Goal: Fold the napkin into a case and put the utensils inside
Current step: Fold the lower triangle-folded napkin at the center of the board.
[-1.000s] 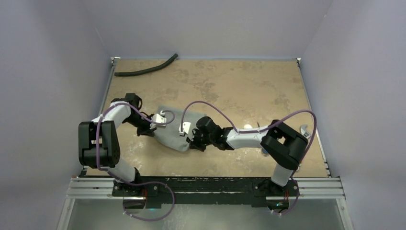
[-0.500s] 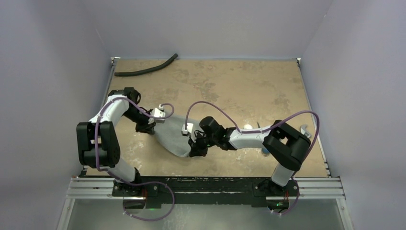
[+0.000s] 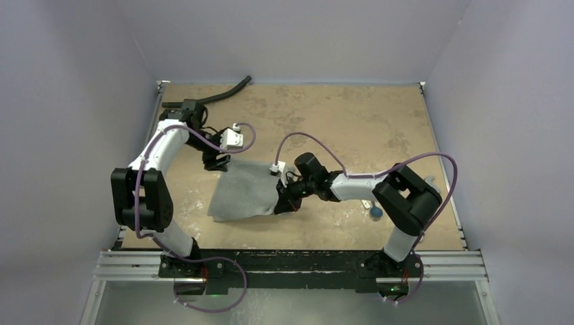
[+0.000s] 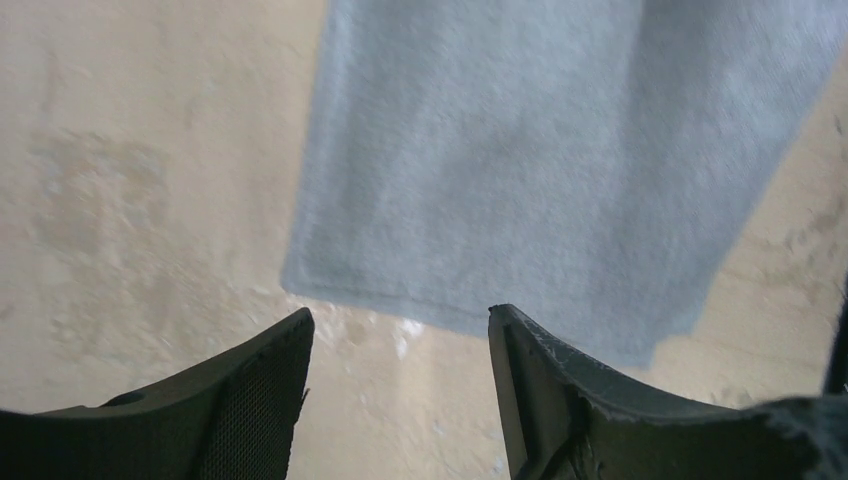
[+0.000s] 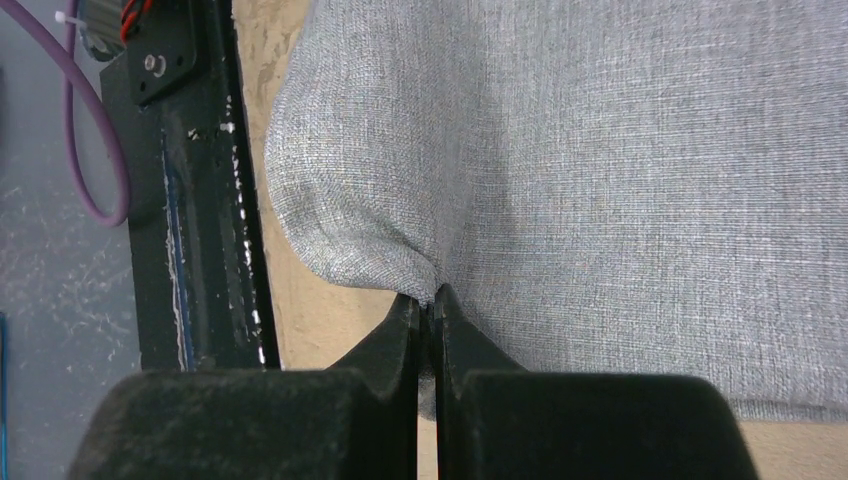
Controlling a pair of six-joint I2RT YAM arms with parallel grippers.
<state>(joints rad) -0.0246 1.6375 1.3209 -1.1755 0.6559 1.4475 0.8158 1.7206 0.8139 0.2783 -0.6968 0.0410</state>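
Note:
The grey napkin (image 3: 244, 191) lies spread on the tan table (image 3: 352, 122), left of centre. My right gripper (image 3: 285, 199) is shut on a pinched fold at the napkin's right edge; in the right wrist view the cloth (image 5: 600, 180) bunches into the closed tips (image 5: 430, 303). My left gripper (image 3: 218, 161) hangs open just beyond the napkin's far left corner. Its wrist view has bare table between the fingers (image 4: 400, 335) and the cloth's hem (image 4: 560, 170) ahead. The round blue end of one utensil (image 3: 375, 212) peeks out by the right arm. The spoon is hidden by that arm.
A long black hose (image 3: 216, 97) lies at the far left corner, close behind the left arm's wrist. The black front rail (image 5: 190, 230) and a purple cable (image 5: 95, 150) appear in the right wrist view. Grey walls enclose the table on three sides.
My left gripper opened, let go of the napkin and rose toward the far side. The right gripper held its edge roughly in place, and the bunched cloth now lies flatter and wider.

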